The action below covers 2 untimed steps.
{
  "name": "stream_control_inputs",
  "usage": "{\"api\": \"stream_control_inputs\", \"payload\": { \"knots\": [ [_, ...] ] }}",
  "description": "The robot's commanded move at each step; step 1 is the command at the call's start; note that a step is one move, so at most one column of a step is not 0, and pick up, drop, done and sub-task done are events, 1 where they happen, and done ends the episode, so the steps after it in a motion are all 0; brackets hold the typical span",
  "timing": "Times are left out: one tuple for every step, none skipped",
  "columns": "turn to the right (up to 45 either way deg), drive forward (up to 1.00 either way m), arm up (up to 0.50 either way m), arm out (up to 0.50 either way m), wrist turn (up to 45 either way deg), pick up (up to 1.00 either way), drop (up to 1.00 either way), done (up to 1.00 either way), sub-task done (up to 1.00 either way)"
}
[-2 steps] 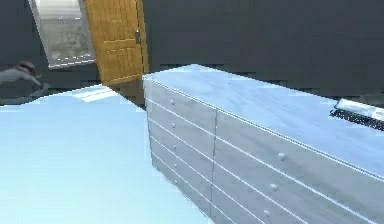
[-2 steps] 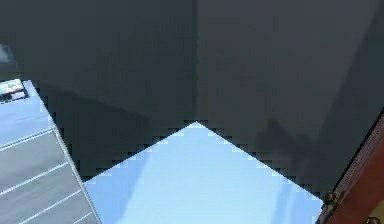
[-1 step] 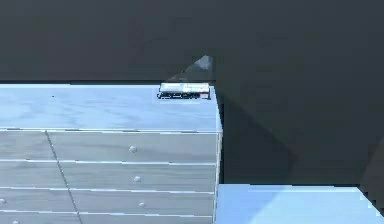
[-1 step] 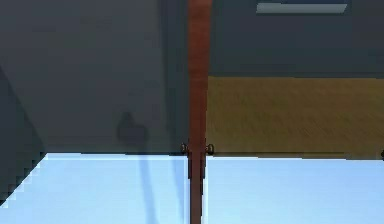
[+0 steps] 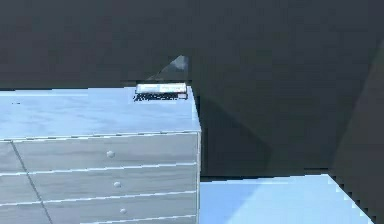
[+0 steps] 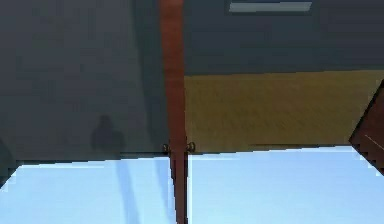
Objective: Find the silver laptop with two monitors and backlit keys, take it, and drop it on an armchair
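Note:
A laptop [image 5: 163, 91] lies at the far right corner of a pale dresser's top [image 5: 80, 113] in the forward view. Its base is flat and silver-grey with dark keys. A thin lid [image 5: 176, 66] rises behind it against the dark wall. The dresser front [image 5: 110, 155] has rows of drawers with small round knobs.
Dark walls stand behind and to the right of the dresser, with pale floor [image 5: 270, 200] at its right. In the arm side view a red-brown door [image 6: 174, 90] stands edge-on with knobs [image 6: 178, 149]. A yellow-brown wooden surface [image 6: 270, 110] lies beyond, and another brown door [image 6: 372, 125] is at the right edge.

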Motion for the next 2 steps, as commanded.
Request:
{"api": "stream_control_inputs", "payload": {
  "knots": [
    [0.0,0.55,0.00,0.00,0.0,0.00,0.00,0.00,0.00],
    [-45.0,0.00,0.00,0.00,0.0,0.00,0.00,0.00,0.00]
  ]
}}
